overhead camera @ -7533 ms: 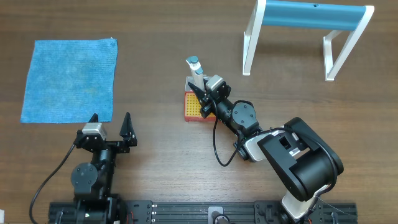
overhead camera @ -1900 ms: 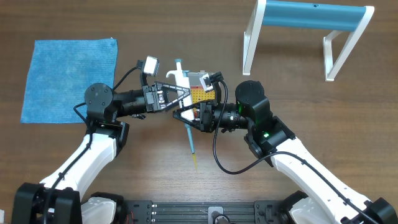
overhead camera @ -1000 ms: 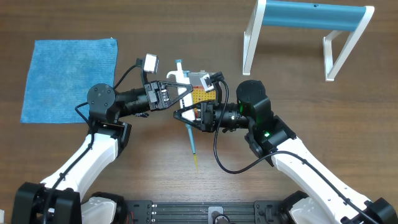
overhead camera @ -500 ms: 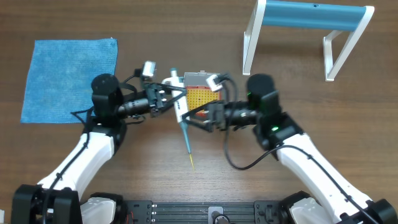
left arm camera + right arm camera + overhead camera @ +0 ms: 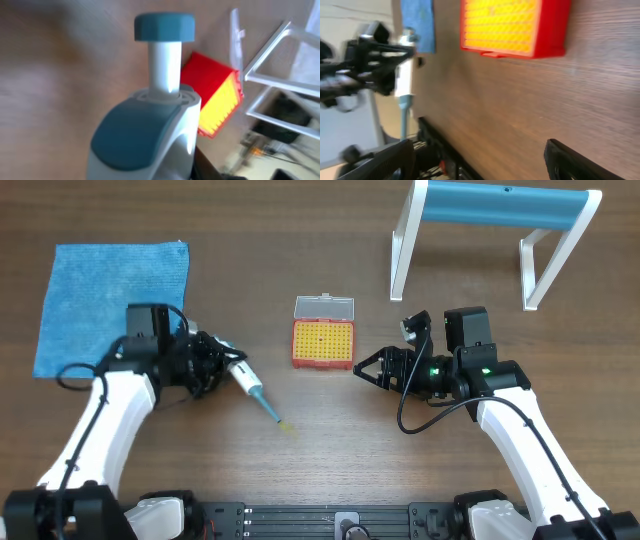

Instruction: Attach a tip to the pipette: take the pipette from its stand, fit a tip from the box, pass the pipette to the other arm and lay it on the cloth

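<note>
With left fingers [image 5: 218, 348], clamping pipette [image 5: 243, 379], tip [image 5: 283, 423] on, between cloth [image 5: 110, 295] and box [image 5: 323, 343]; with right fingers [image 5: 575, 161], gaping wide beside box, above counter [image 5: 330, 450].

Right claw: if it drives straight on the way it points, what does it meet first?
Probably the red tip box: the right wrist view shows it dead ahead of the open right claw. From above the line runs near the box's edge, so it might only clip it.

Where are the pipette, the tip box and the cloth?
pipette [image 5: 252, 393], top view, blue lower shaft.
tip box [image 5: 323, 344], top view, yellow tip rack.
cloth [image 5: 110, 300], top view, bare middle.
</note>
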Controlling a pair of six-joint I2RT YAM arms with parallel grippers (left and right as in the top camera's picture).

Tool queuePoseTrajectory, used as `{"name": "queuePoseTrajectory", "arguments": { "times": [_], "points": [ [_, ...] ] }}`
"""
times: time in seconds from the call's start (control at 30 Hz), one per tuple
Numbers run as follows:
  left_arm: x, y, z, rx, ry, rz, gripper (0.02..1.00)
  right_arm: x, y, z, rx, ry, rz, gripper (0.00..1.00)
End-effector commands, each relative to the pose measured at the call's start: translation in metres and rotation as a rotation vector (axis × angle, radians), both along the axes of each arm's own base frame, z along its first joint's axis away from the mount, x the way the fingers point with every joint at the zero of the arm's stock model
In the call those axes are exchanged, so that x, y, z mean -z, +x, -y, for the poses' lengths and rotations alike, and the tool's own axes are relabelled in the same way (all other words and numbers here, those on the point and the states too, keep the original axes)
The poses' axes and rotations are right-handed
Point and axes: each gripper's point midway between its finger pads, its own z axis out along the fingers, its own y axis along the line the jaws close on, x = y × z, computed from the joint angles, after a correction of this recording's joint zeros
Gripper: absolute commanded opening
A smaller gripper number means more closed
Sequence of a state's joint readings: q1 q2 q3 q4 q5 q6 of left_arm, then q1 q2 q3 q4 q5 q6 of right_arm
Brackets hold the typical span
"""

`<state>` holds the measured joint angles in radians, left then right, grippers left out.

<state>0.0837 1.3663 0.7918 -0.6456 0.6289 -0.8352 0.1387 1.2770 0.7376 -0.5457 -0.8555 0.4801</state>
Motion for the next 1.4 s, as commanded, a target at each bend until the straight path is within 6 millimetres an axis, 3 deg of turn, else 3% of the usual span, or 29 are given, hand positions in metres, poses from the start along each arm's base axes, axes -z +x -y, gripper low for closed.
{"name": "queuePoseTrajectory", "arguments": {
  "times": [0.03,0.1,0.13,0.2,0.27,0.33,0.43,0.57,0.77,0.93,1.07,1.2,1.4],
  "points": [
    [-0.078,0.042,-0.055,0.088,0.316,0.2,0.027,0.012,0.015,0.019,0.059,-0.145,0.067,0.838],
    [-0.121,0.059,-0.089,0.088,0.412,0.254,0.027,0.015,0.018,0.023,0.076,-0.173,0.072,0.838],
    [-0.134,0.065,-0.103,0.084,0.447,0.26,0.025,0.015,0.018,0.023,0.079,-0.176,0.072,0.838],
    [-0.155,0.077,-0.14,0.067,0.532,0.238,0.027,0.015,0.018,0.023,0.079,-0.176,0.071,0.838],
    [-0.163,0.085,-0.176,0.07,0.622,0.175,0.025,0.015,0.018,0.023,0.086,-0.173,0.063,0.838],
    [-0.163,0.091,-0.222,0.092,0.736,0.058,0.025,0.017,0.02,0.026,0.128,-0.181,0.03,0.838],
    [-0.155,0.1,-0.274,0.108,0.882,-0.08,0.027,0.022,0.021,0.028,0.183,-0.207,-0.012,0.838],
    [-0.127,0.131,-0.318,0.194,1.016,-0.137,0.027,0.034,0.02,0.028,0.256,-0.291,-0.059,0.838],
    [-0.08,0.175,-0.338,0.306,1.078,-0.094,0.027,0.051,0.002,0.0,0.269,-0.31,-0.19,0.84],
    [-0.059,0.204,-0.326,0.484,1.085,0.013,0.027,0.068,-0.017,-0.027,0.233,-0.325,-0.284,0.84],
    [-0.037,0.222,-0.316,0.531,1.045,0.083,0.027,0.073,-0.008,-0.045,0.215,-0.301,-0.25,0.842],
    [-0.004,0.228,-0.297,0.584,0.949,0.102,0.027,0.075,0.018,-0.034,0.352,-0.34,-0.185,0.84],
    [0.032,0.224,-0.28,0.664,0.896,0.057,0.027,0.079,0.024,-0.021,0.425,-0.391,-0.172,0.84]
  ]
}}
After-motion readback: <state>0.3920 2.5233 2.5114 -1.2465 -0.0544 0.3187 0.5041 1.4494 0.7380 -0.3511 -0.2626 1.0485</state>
